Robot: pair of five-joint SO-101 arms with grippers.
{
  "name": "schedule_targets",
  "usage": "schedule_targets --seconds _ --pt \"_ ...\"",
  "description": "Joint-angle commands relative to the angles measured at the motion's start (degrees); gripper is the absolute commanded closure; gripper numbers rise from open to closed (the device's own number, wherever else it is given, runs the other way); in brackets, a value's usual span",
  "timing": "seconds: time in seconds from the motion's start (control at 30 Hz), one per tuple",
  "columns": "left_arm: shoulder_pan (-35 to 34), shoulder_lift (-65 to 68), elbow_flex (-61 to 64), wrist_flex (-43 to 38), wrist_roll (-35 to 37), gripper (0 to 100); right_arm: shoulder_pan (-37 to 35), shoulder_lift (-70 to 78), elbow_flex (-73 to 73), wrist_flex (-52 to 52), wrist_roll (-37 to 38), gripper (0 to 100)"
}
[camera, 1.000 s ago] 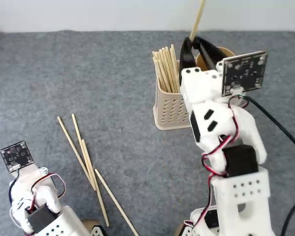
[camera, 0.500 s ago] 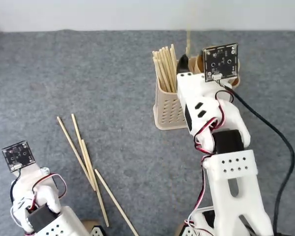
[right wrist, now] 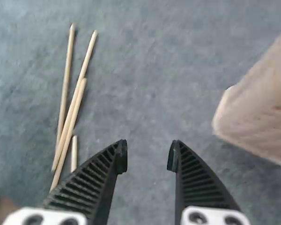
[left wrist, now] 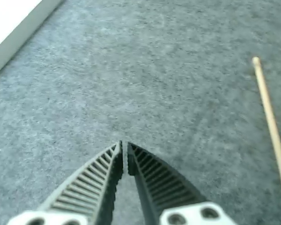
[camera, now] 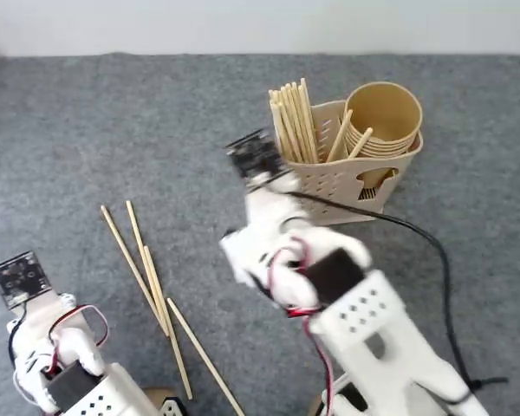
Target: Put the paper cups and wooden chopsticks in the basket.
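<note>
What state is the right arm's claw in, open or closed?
Open. In its wrist view the right gripper shows its fingertips apart, grey carpet between them, nothing held.

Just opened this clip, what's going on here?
The basket already holds the stacked paper cups and a bunch of chopsticks. Several loose chopsticks lie on the grey mat. The right hand is open and empty, facing them. The left hand is shut and empty over bare mat.
</note>
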Motion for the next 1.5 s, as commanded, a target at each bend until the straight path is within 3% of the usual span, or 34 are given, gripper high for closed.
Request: schedule_targets --seconds 0.0,0.2,0.57,1.2,1.33,1.47 --pt "-1.6 -0.8 -0.5 -1.8 -0.5 98 -4.9 5.8 -3.5 0.5 -4.0 85.1" --pt "-1.4 -0.8 -0.3 -1.8 -0.5 98 -12.4 18.6 -3.6 -3.2 -7.9 85.0" --pt "-1.3 -0.8 -0.3 -1.8 -0.5 98 -21.9 32.7 -3.9 -15.1 -7.9 85.0" --pt "-1.3 -0.8 -0.2 -1.7 -0.5 98 -21.3 46.9 -4.0 -21.1 -7.6 85.6" --pt "-1.3 -0.8 -0.2 -1.7 -0.5 98 -20.1 46.7 -4.0 -21.1 -7.6 98.6" --pt "-1.3 -0.8 -0.2 -1.6 -0.5 98 -18.9 46.2 -3.6 -19.6 -7.5 99.1"
